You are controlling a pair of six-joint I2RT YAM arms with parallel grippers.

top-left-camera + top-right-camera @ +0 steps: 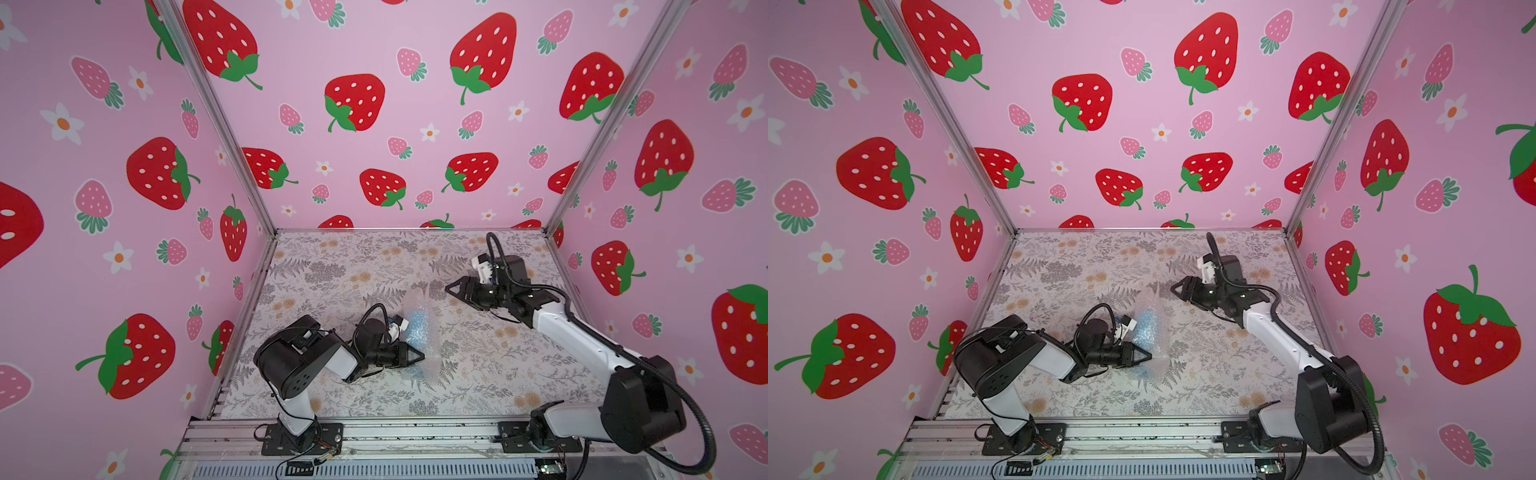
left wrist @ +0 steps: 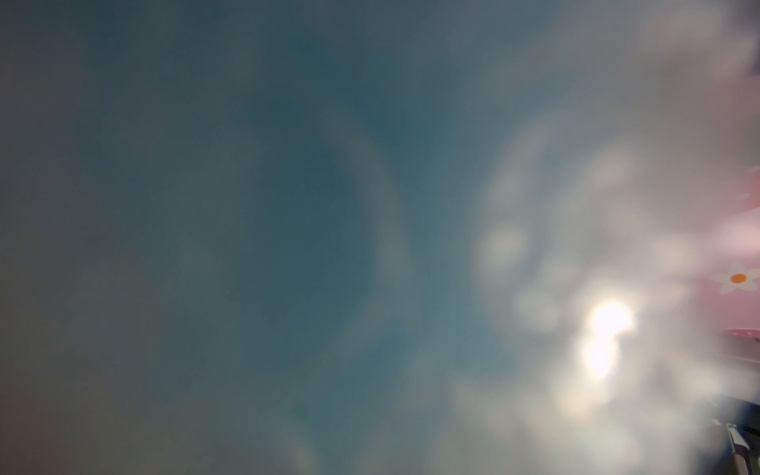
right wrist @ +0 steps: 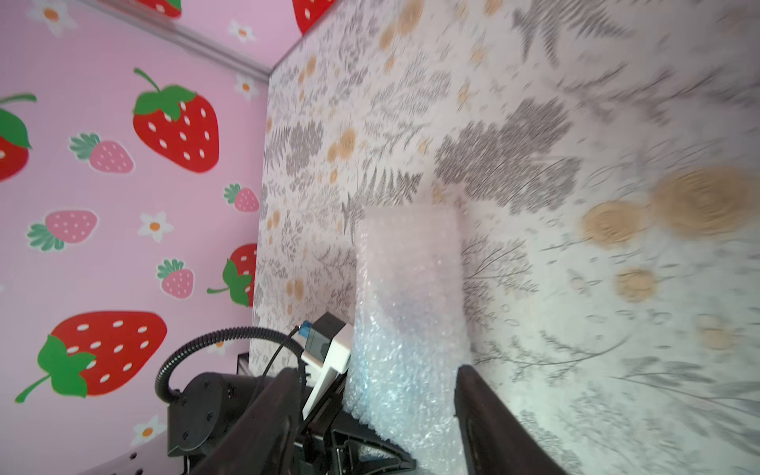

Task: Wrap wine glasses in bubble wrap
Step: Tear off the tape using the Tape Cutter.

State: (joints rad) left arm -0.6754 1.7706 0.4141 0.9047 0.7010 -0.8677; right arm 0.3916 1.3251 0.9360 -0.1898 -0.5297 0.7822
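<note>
Left pincer [image 1: 417, 356] looks clenched on the wrap [image 1: 420, 303] over the goblet [image 1: 416, 327]; right pincer [image 1: 449, 289] released; best hold firm, draw it snug.

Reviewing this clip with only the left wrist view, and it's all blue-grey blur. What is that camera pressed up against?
Observer: The bubble wrap, lying as a roll on the table, with the light-blue goblet showing through the film.
Operator: Where is the left gripper on it?
Observer: In both top views the left gripper has its tips toward the roll's near end. I cannot tell whether it pinches the film.
Operator: And the right arm?
Observer: The right gripper hangs open beside the roll's far end, apart from it.
</note>
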